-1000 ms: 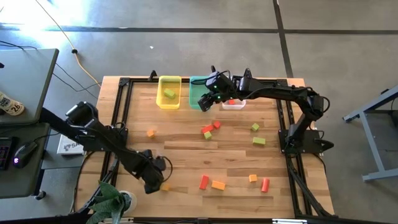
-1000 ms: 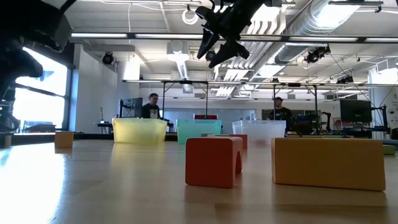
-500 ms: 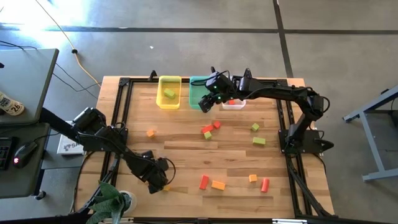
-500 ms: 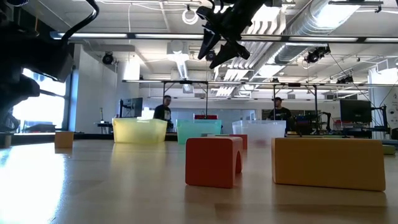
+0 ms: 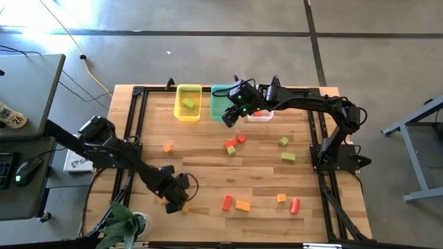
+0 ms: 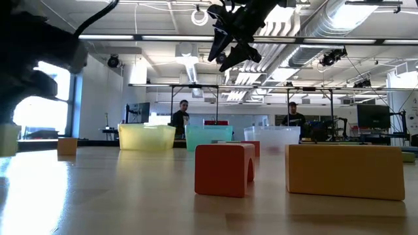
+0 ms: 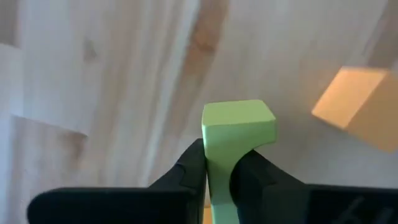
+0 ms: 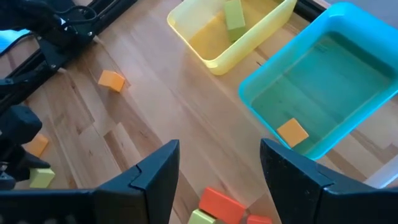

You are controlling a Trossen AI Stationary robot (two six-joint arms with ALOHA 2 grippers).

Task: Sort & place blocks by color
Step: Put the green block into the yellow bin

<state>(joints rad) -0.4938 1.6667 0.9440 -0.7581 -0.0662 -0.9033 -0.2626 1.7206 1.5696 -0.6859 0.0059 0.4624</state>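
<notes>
The left gripper (image 7: 219, 171) is clamping a light green block (image 7: 238, 127) between its closed fingers, low near the table's front left, with an orange block (image 7: 354, 102) lying just beside it. The right gripper (image 5: 231, 113) is hovering with jaws parted and empty over the teal bin (image 8: 323, 102), which is holding an orange block. The yellow bin (image 8: 227, 34) beside it is holding a green block. No readable writing is showing on the bins or blocks.

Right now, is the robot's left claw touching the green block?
Touching. In the left wrist view, the left gripper has both dark fingers pressed against the sides of the light green block, pinching it.
</notes>
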